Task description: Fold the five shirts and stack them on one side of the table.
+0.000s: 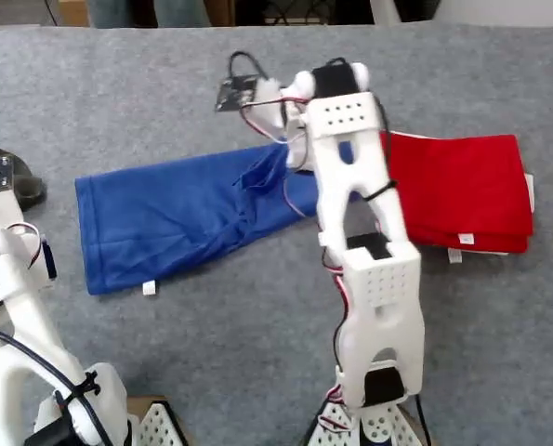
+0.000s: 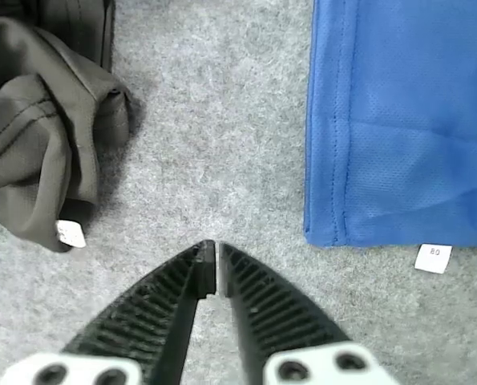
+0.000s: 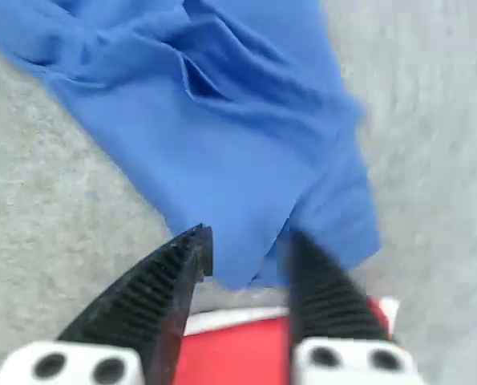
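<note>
A blue shirt (image 1: 183, 214) lies lengthwise across the middle of the grey table, folded narrow and bunched near its right end. Beside that end a red shirt (image 1: 462, 190) lies folded at the right, with a white edge beneath it. My right gripper (image 3: 250, 257) is open over the blue shirt's (image 3: 222, 136) end, whose cloth edge lies between the fingers, and the red shirt (image 3: 238, 357) is just below. The right arm (image 1: 355, 186) stretches over the table's middle. My left gripper (image 2: 216, 258) is shut and empty above bare felt, between a crumpled dark shirt (image 2: 38, 136) and the blue shirt's hem (image 2: 406, 120).
A small white tag (image 2: 434, 258) sticks out at the blue shirt's corner. The left arm (image 1: 6, 279) stands at the table's left edge. Bare grey felt (image 1: 239, 353) spreads in front of the blue shirt. Wires loop off the right arm's wrist (image 1: 248, 84).
</note>
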`<control>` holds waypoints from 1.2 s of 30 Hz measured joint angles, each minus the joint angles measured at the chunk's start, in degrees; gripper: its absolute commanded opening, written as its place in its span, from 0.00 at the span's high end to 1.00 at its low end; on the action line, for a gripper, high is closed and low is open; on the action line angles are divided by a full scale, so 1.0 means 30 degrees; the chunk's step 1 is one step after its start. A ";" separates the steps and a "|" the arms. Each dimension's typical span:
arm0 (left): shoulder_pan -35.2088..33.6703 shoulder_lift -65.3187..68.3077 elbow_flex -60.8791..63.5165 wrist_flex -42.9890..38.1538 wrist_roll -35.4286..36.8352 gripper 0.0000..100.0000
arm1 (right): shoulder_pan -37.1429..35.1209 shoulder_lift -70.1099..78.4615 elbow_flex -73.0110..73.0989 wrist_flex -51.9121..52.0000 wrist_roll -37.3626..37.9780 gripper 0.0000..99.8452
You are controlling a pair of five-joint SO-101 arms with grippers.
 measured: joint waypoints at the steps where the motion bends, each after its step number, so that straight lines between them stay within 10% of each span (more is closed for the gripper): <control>1: 0.0000 0.0000 0.0000 0.0000 0.0381 0.81 | 0.0264 -0.0264 0.0352 0.0029 -0.0381 0.98; 19: 0.1700 1.3451 -1.0813 0.3282 0.4015 0.76 | 0.1817 -1.3978 1.8960 -0.2960 -0.1495 0.99; 36: 0.3927 2.1187 -1.3070 0.1436 0.5216 0.97 | 0.0440 -1.5824 2.0923 -0.3692 -0.1495 0.99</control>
